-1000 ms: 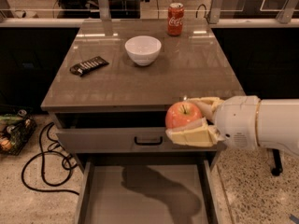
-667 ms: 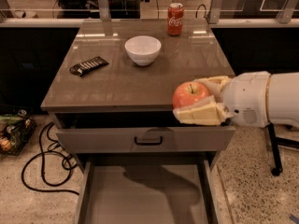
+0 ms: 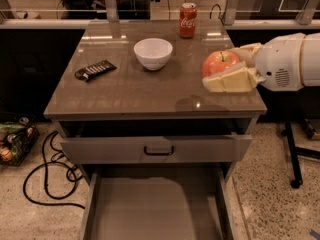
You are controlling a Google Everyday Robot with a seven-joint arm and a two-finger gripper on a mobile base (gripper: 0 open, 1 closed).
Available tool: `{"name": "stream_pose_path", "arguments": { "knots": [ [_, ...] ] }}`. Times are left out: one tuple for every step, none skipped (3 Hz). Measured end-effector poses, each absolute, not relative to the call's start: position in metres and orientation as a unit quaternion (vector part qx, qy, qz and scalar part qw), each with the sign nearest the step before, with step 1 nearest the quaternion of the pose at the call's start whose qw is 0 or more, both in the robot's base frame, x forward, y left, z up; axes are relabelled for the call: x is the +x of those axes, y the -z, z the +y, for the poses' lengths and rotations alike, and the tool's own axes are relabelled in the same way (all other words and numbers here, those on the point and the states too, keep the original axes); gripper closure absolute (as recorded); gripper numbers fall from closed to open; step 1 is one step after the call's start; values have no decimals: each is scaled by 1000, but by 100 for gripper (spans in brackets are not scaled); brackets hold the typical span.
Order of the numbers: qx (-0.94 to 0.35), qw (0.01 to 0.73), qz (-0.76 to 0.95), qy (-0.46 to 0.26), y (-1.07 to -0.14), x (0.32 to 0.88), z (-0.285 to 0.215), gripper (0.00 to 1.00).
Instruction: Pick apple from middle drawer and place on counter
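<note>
My gripper [image 3: 226,68] reaches in from the right and is shut on the apple [image 3: 218,62], a red apple with yellowish patches. It holds the apple above the right side of the brown-grey counter [image 3: 125,91], casting a shadow on the top below it. The middle drawer [image 3: 155,209], a deep grey tray, stands pulled open at the bottom and its floor is bare.
A white bowl [image 3: 153,53], a red soda can [image 3: 188,20] and a dark snack bar [image 3: 95,70] lie on the counter. A shallower drawer with a dark handle [image 3: 159,150] is above the open one. Cables [image 3: 50,176] lie on the floor at left.
My gripper has lifted the apple up and to the right, from in front of the drawers to above the counter's right side.
</note>
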State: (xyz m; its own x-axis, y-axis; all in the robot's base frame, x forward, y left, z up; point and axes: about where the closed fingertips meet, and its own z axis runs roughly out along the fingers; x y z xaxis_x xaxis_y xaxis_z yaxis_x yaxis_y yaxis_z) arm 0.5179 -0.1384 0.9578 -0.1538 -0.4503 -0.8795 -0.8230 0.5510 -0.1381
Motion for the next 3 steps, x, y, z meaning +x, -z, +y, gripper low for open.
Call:
{"name": "stream_pose_path", "arguments": {
  "knots": [
    [-433, 485, 742, -167, -955, 546, -163, 100],
    [-427, 477, 754, -149, -936, 570, -185, 100],
    [-425, 468, 762, -143, -909, 595, -201, 100]
  ]
}}
